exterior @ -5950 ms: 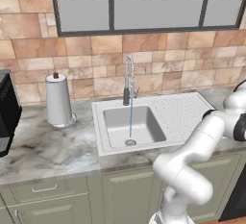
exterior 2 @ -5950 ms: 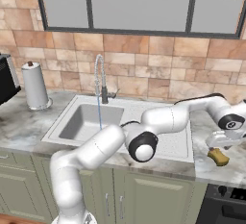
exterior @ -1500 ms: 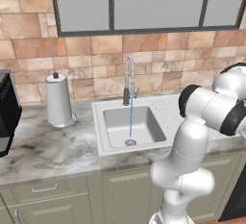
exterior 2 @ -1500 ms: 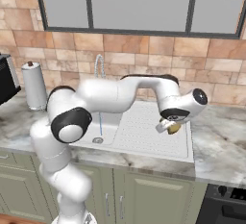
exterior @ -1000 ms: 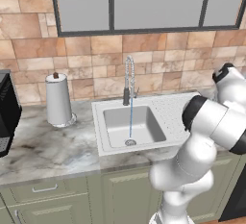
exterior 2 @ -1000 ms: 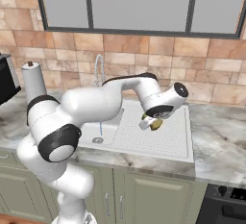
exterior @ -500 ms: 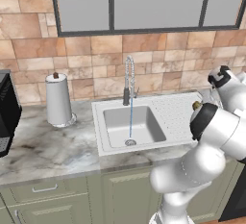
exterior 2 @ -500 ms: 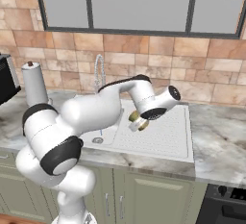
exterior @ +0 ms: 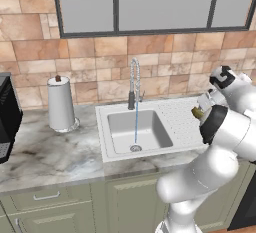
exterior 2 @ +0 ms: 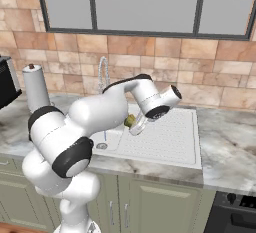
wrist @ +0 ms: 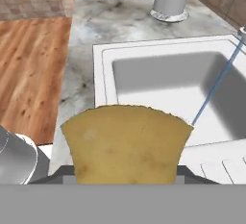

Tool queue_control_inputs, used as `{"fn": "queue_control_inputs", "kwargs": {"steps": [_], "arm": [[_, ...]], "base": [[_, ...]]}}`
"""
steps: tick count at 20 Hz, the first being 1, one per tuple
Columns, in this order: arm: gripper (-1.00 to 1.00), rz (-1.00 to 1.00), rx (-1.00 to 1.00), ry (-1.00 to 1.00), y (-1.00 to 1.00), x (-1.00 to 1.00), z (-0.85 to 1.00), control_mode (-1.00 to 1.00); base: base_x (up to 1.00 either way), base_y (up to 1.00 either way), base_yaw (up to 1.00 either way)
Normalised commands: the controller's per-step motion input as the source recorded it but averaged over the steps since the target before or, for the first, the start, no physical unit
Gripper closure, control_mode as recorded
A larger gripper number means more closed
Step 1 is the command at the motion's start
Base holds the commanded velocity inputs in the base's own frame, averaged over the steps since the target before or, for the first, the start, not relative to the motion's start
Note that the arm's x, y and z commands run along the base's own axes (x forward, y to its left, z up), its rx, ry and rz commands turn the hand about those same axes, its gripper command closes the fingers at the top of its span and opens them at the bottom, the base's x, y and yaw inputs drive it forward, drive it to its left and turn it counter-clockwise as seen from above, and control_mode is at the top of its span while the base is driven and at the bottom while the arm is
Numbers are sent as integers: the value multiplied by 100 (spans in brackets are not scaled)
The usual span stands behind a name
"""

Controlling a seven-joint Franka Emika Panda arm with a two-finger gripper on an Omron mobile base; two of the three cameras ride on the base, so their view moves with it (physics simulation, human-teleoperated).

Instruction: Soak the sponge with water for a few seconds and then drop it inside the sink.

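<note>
**Sponge held above the drainboard, water running in the basin**

Sponge (wrist: 127, 143) in yellow-tan fills the lower middle of the hand view, clamped in the pincer (exterior 2: 133, 123) with its broad face toward the camera. In the right base view the pincer sits at the middle of the frame, at the end of the white arm, and the sponge (exterior 2: 130, 121) shows as a small tan block at its tip, over the left part of the ribbed drainboard (exterior 2: 170, 137), just right of the basin. In the left base view the same tan block (exterior: 197, 112) shows at right of centre, beside the dark joint of the arm and over the right edge of the sink (exterior: 116, 149).

Water (exterior: 136, 125), a thin pale blue stream, falls straight from the tall coiled chrome faucet (exterior: 133, 83) to the round drain (exterior: 135, 148) at the middle of the frame. In the hand view the stream (wrist: 217, 83) crosses the right side as a slanted blue line, apart from the sponge. The sponge is not under the stream in any view.

A paper towel roll (exterior: 60, 103) stands upright on the marble tabletop (exterior: 45, 157) at left of the sink, with a black appliance (exterior: 8, 119) at the far left edge. Brown tiled wall (exterior: 100, 52) and a window (exterior: 150, 7) fill the top of both base views.
</note>
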Motion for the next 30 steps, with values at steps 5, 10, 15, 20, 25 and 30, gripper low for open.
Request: {"fn": "queue_control_inputs", "kwargs": {"steps": [5, 10, 15, 20, 25, 30], "arm": [[100, 9, 0, 6, 76, 3, 0, -100], [100, 0, 0, -4, 45, 4, -17, -100], [100, -9, 0, -9, 19, 0, -26, -100], [100, -11, 0, -3, 3, 14, -11, -100], [100, -12, 0, 0, 0, 41, 0, -100], [100, -2, 0, 0, 0, 30, -2, -100]], "base": [[0, 0, 0], [0, 0, 0], [0, 0, 0], [0, 0, 0], [0, 0, 0], [0, 0, 0]]}}
